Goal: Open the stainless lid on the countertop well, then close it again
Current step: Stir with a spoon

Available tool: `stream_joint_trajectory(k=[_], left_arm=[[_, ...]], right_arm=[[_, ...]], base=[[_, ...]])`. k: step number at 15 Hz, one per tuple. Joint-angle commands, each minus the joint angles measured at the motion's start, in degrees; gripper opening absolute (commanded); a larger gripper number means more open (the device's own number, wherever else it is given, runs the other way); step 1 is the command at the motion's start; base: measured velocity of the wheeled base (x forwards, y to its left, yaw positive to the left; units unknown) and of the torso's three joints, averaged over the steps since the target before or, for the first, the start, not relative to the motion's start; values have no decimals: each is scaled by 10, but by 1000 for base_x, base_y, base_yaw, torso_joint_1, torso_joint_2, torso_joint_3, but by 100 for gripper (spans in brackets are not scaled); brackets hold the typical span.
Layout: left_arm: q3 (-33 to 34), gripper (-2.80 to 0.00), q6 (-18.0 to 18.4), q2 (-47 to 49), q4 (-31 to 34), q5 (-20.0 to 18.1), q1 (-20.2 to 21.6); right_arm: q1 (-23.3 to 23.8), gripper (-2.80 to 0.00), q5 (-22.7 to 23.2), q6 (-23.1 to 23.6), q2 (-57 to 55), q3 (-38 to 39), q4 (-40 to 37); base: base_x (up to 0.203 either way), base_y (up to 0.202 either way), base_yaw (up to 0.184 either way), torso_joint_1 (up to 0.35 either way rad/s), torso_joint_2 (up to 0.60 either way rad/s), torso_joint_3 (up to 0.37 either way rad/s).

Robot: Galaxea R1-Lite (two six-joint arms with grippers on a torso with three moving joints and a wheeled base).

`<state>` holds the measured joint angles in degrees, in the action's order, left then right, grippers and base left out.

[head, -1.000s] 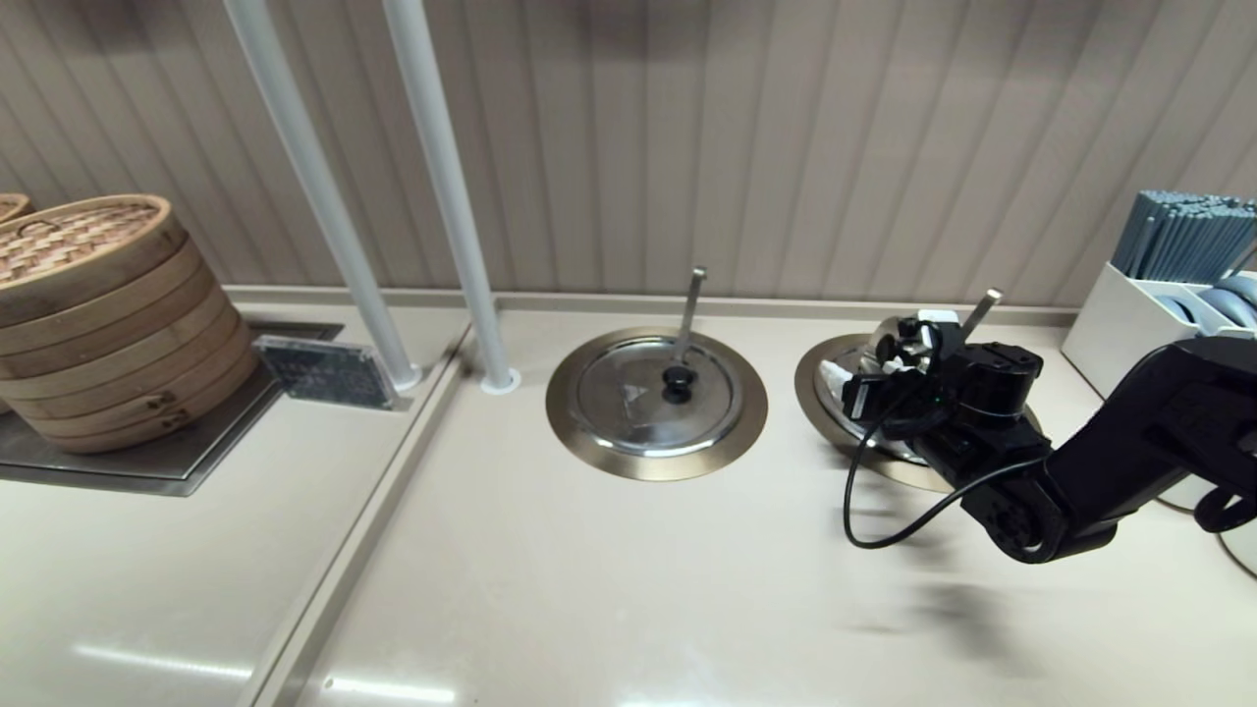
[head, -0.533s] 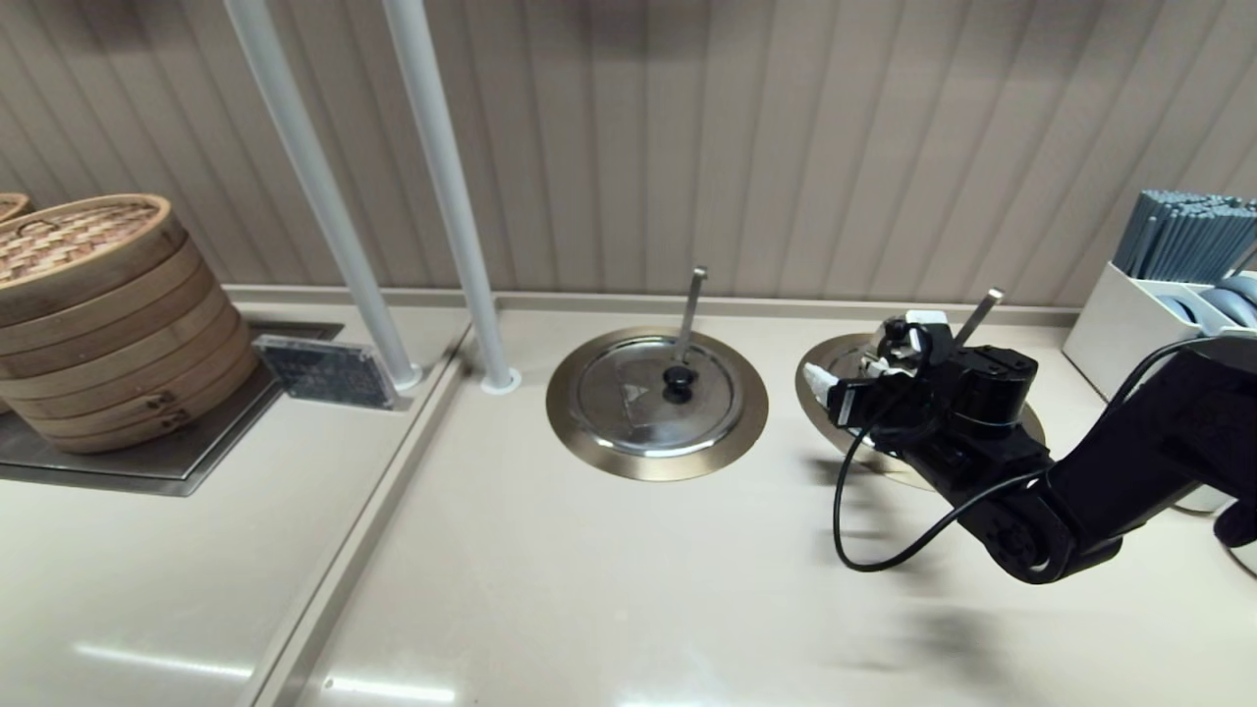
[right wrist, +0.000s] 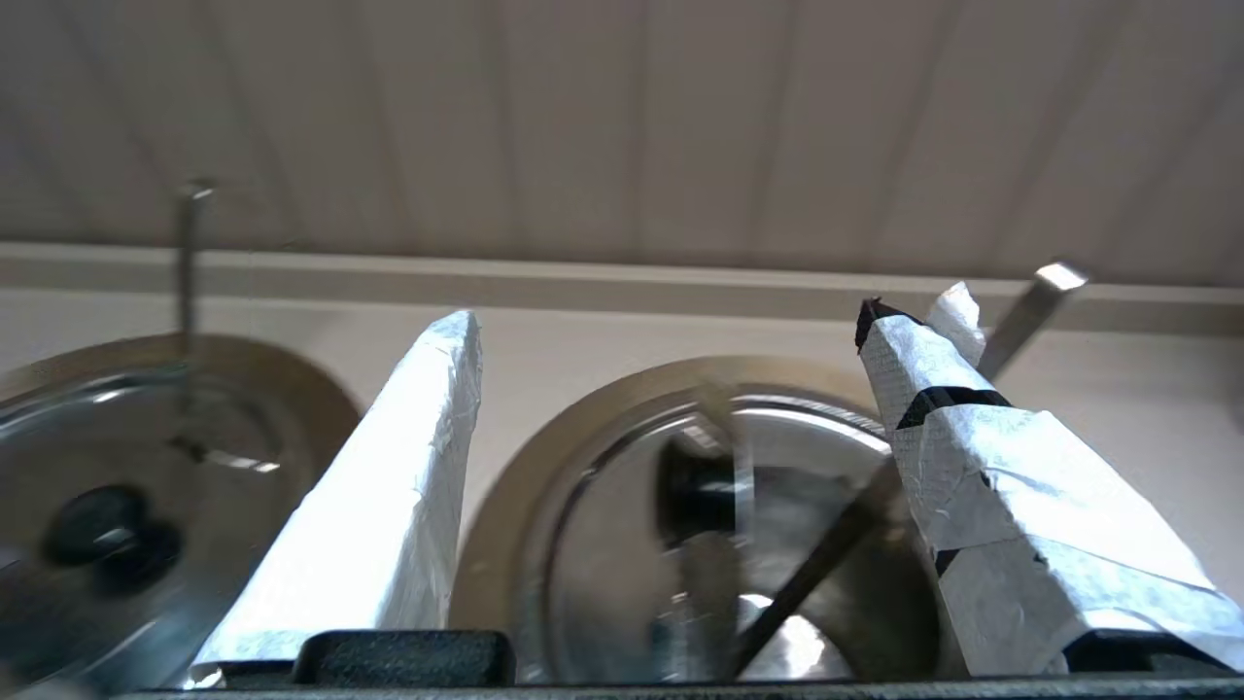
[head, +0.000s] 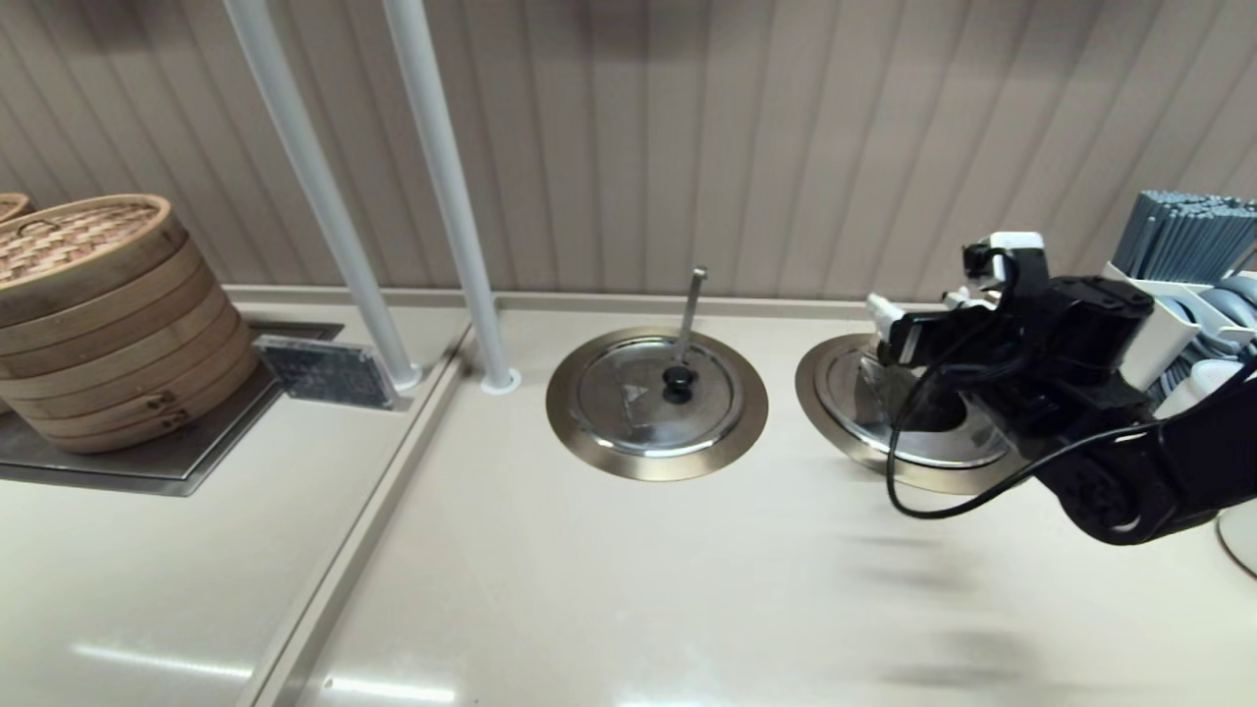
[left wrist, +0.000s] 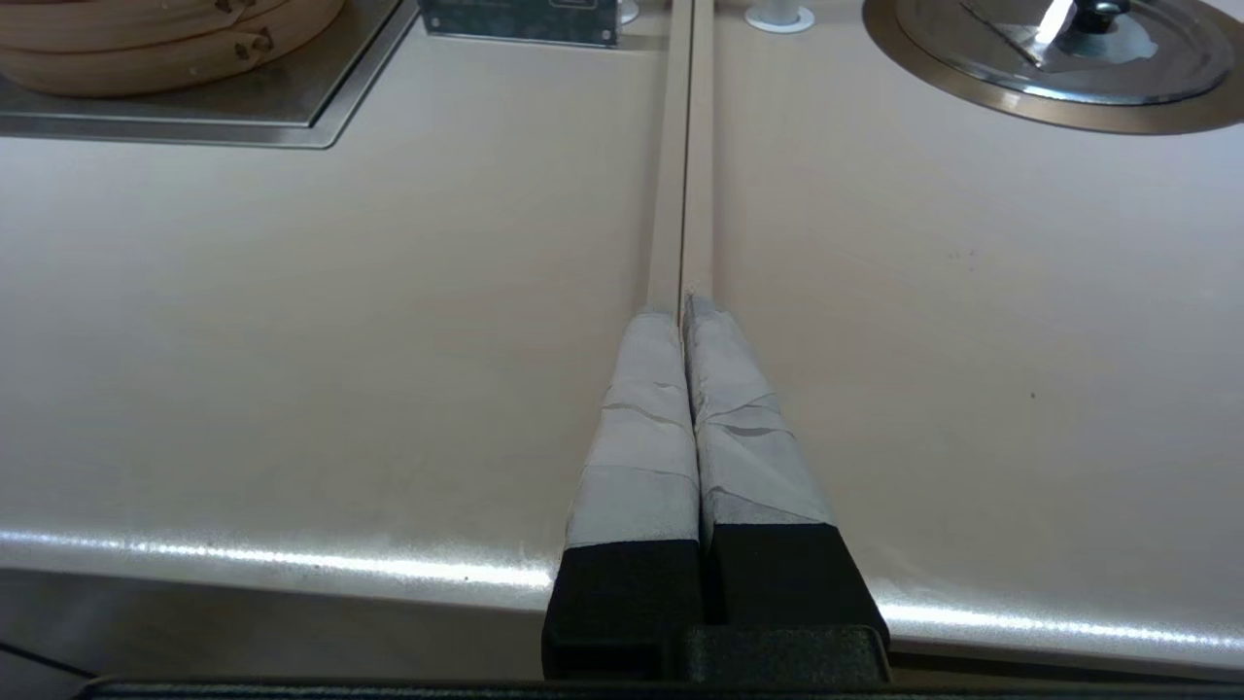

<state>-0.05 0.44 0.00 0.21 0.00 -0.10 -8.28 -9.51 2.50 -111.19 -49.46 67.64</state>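
The stainless lid (head: 864,393) lies flat on the countertop well, whose brass-toned ring (head: 815,378) shows at the right of the head view. My right gripper (head: 948,280) hangs open above the lid's far right side, holding nothing. In the right wrist view the lid (right wrist: 622,544) and its black knob (right wrist: 695,496) sit below and between the taped fingers (right wrist: 389,506) of the right gripper (right wrist: 669,321), apart from them. The long slanting ladle handle (right wrist: 1030,301) rises past one finger. My left gripper (left wrist: 685,306) is shut and empty, parked low over the counter seam near the front edge.
The twin lid (head: 643,398) with its near-vertical ladle handle (head: 690,309) sits left of the well. Two white poles (head: 442,196) stand left of it. Stacked bamboo steamers (head: 98,314) are at far left, and a white chopstick holder (head: 1178,245) is close behind the right arm.
My right gripper has risen and swung right and back, from low over the lid to well above it. The lid stays on the well. The left arm has not moved.
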Motion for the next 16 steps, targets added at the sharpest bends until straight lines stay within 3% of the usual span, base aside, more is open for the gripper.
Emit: stream_joint_trajectory(k=[1,3,7,10,16], left_arm=[[0,-280,0,0,0,0,0],[0,-280,0,0,0,0,0],[0,-280,0,0,0,0,0],[0,-280,0,0,0,0,0],[0,-280,0,0,0,0,0]], right_arm=[[67,0,-1,13,19,-49,-18],[115,0,1,16,-21,-93,-34],[132,0,4,16,-123,-132,-52],[121,0,5,12,-174,-143,-54],[78,0,5,-23,-168,-118,-51]], base=[[0,0,0,0,0,0],[0,0,0,0,0,0],[0,0,0,0,0,0],[0,0,0,0,0,0],[0,0,0,0,0,0]])
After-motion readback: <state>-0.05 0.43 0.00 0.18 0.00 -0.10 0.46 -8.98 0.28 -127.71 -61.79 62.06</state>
